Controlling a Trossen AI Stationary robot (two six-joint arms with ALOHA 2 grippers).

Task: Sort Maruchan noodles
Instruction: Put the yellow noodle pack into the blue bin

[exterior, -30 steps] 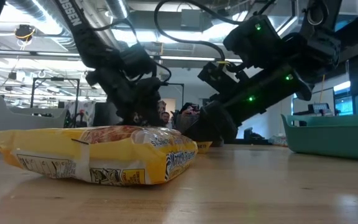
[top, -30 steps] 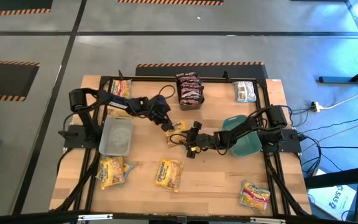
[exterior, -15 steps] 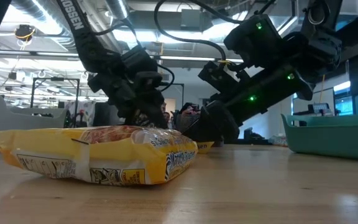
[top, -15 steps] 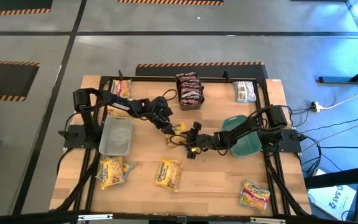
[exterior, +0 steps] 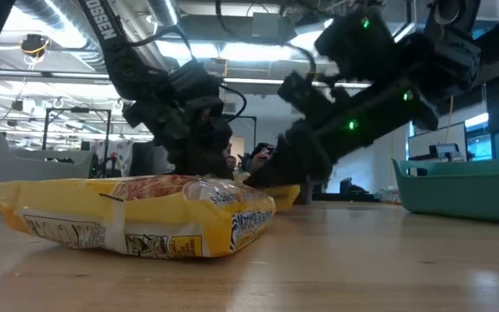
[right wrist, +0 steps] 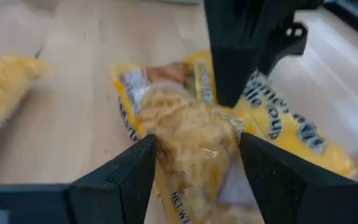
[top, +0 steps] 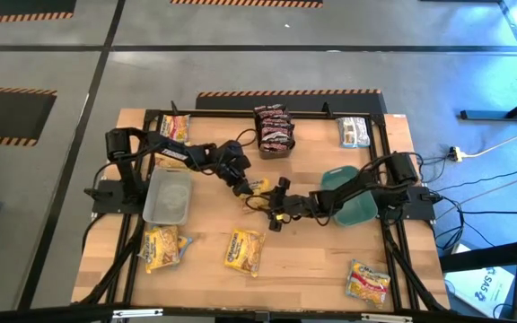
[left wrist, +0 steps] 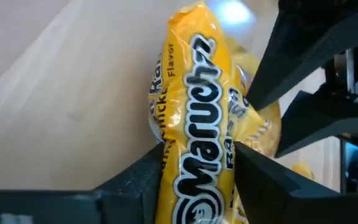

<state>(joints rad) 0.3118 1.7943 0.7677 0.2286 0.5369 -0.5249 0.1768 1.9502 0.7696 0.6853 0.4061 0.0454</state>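
Packet [left wrist: 194,134] of yellow noodles lies mid-worktop [top: 303,242], long axis running straight out between my left fingers [left wrist: 194,186], which pinch its end; my right fingers [right wrist: 194,165] straddle the opposite end.

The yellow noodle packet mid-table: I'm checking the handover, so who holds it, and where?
Both: the left gripper and the right gripper each clamp one end of the yellow packet, from opposite sides.

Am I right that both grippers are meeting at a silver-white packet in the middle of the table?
Not quite: the packet is yellow, as both wrist views show. The left gripper and right gripper do meet at it mid-table.
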